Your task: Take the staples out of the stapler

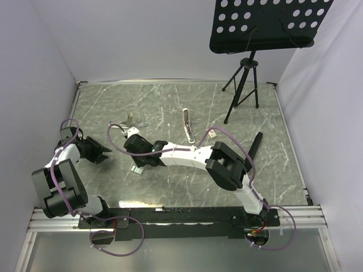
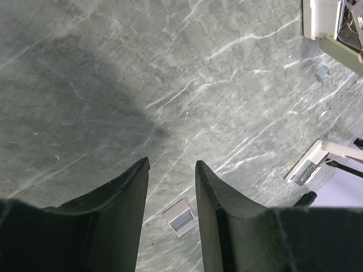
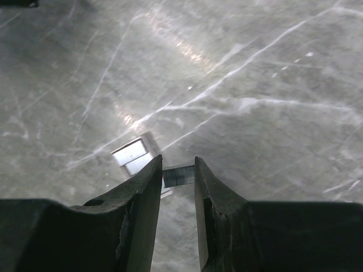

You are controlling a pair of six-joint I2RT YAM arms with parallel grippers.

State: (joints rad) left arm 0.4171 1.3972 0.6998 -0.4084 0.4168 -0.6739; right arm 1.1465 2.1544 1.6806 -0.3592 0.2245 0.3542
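**Top view.** Right tool (image 1: 138, 166) reached across into the left half, low over the tabletop (image 1: 164, 99). Left tool (image 1: 102, 154) farther left again. Likely trouble: two tools working low and close together, so easy to bump each other or sweep small loose parts. Stapler (image 1: 188, 126) flat mid-field, a slim white bar pointing away from the bases, with a small tan box (image 1: 211, 134) just beside its near end. Well apart from both tools, off to the right tool's right and a little farther out. Grey-and-tan hinged item (image 1: 123, 121) beyond the tools, too small to name.

**Left wrist view.** Left tool (image 2: 172, 164) partly open, gripping nothing. Silvery piece (image 2: 180, 217) on the surface under the gap, untouched. Likely to get nudged or trapped by any careless descent. White bar with silvery end (image 2: 309, 165) at the right edge; cannot tell what it belongs to. Stapler not identifiable here.

**Right wrist view.** Right tool (image 3: 178, 161) nearly closed, pinching a small grey block (image 3: 180, 175) at the very fingertips, just above the tabletop. Shallow hold, so probably prone to twisting out or breaking apart under a jolt or a harder squeeze. Silvery strip (image 3: 130, 153) just beside, partly behind one finger, easy to knock. Stapler out of frame. No way to judge from here whether its channel is empty. If not, a long reach back to an unbraced bar apt to skid on the glossy surface.
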